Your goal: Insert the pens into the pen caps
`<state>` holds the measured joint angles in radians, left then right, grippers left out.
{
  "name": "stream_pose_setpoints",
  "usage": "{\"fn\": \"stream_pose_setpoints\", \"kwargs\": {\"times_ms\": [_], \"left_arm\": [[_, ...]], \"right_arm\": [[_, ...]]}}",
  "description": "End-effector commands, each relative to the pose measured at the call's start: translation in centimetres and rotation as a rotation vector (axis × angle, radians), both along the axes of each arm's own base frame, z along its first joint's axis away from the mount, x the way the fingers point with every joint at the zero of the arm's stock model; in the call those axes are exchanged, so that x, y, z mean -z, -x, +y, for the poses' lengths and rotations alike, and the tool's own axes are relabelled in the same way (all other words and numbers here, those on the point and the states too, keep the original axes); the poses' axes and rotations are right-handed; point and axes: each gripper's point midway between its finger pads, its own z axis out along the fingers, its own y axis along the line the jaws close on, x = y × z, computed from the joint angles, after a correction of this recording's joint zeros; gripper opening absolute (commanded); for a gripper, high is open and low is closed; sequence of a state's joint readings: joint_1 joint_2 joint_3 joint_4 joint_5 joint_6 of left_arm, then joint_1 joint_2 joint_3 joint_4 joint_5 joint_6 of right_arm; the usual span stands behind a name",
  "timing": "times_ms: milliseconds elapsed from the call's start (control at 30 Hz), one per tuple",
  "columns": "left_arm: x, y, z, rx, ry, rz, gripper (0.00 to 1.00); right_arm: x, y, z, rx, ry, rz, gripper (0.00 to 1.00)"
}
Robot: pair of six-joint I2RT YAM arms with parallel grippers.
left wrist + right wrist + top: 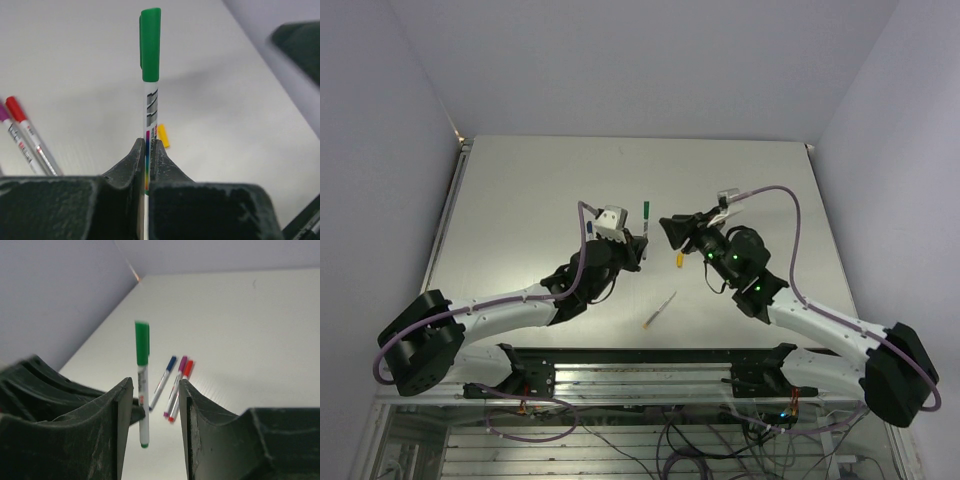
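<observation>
Left end effector (147, 146): clamped narrow on the lower barrel of the green pen (150, 105), which is held roughly level above the tabletop (520, 200), cap towards the far side.
Green pen: its green cap (150, 45) is on. Whether the cap is pressed fully home cannot be told from these views.
Right end effector (155, 385): partly open and holding nothing, close beside the held pen, which its wrist camera sees through the gap between its fingers.
Finished pens: a blue pen (170, 362), a purple pen (182, 364) and a red pen (187, 369) lie capped and close together on the tabletop.
Left to do: the yellow cap (679, 259) lies loose between the two end effectors. The uncapped pen (659, 312) lies apart from it, nearer the arm bases.
Risk, the drop: the pen is pinched low with most of its length on the far side of the grip. Letting go from this height would likely make it bounce or roll.
Risk, the scatter: a falling pen could strike the yellow cap lying near it and send it skidding out of easy reach.
Risk, the bump: with the right end effector this close, a careless swing could knock the pen askew in its thin grip or loosen a half-seated cap.
Risk, the near edge: the uncapped pen is round and lies towards the near side, so a nudge could roll it away.
</observation>
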<state>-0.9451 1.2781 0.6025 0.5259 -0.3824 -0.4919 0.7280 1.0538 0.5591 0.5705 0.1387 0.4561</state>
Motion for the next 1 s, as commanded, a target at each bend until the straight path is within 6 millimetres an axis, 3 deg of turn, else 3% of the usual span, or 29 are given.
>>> {"fn": "stream_pose_setpoints", "kwargs": {"times_ms": [0,167,267,433,733,967], "left_arm": [[3.4,-0.9,2.2,-0.134,-0.098,0.098,0.07],[5.6,-3.5,2.9,-0.230,-0.180,0.192,0.07],[7.8,-5.0,2.7,-0.257,-0.205,0.252,0.07],[9.6,-6.7,2.1,-0.301,-0.242,0.288,0.07],[13.8,-9.2,3.8,-0.411,-0.376,0.388,0.07],[15.0,-10.6,5.3,-0.476,-0.408,0.422,0.07]], "right_arm": [[0.8,-0.7,-2.2,0.123,0.039,0.025,0.41],[3.9,-0.9,-4.1,0.217,0.096,0.126,0.41],[5.8,-1.1,-5.1,0.270,0.147,0.194,0.41],[8.0,-1.3,-6.1,0.330,0.224,0.263,0.40],[9.3,-1.0,-6.4,0.338,0.239,0.295,0.39],[9.5,-0.9,-6.6,0.340,0.243,0.300,0.39]]}}
